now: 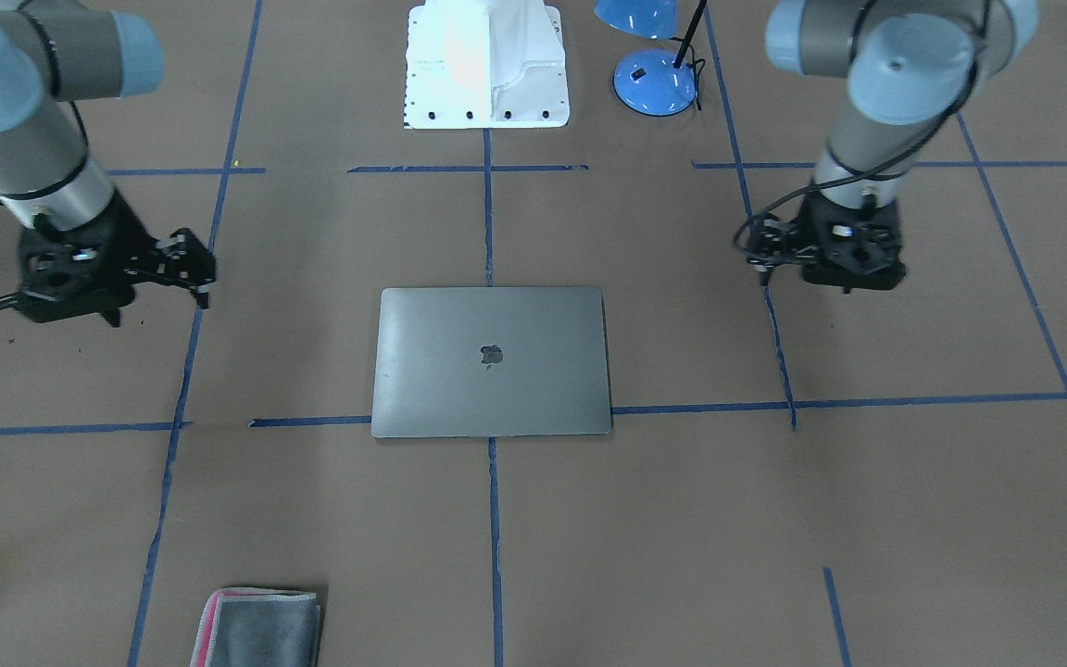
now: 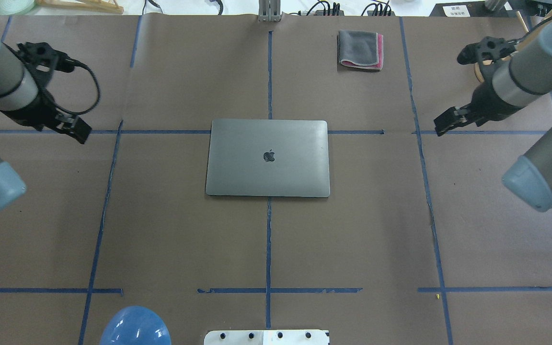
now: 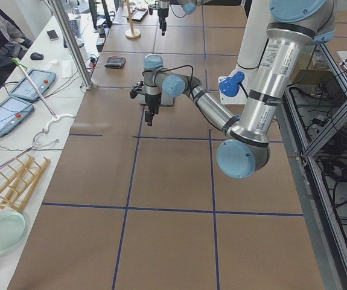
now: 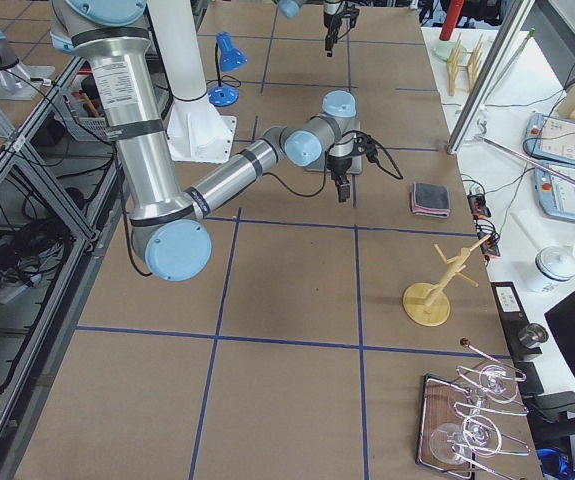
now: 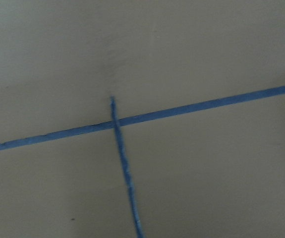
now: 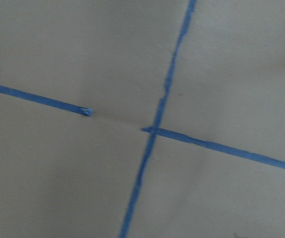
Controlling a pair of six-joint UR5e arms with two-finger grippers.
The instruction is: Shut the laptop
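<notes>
The laptop [image 2: 268, 158] lies shut and flat at the table's middle, its grey lid up with the dark apple logo showing; it also shows in the front view [image 1: 492, 361]. My left gripper [image 2: 82, 132] hovers well to the laptop's left, over a blue tape crossing, and its fingers are open and empty; in the front view it [image 1: 760, 261] is on the right. My right gripper [image 2: 441, 127] hovers well to the laptop's right, fingers open and empty; in the front view it [image 1: 202, 281] is on the left. Both wrist views show only brown paper and blue tape, save for a bit of the laptop at the left edge of the right one.
A folded grey-and-pink cloth [image 2: 360, 49] lies at the far side, right of centre. A blue desk lamp [image 1: 654, 79] and the white robot base [image 1: 485, 65] stand at the near side. A wooden stand [image 4: 429, 300] stands at the table's right end.
</notes>
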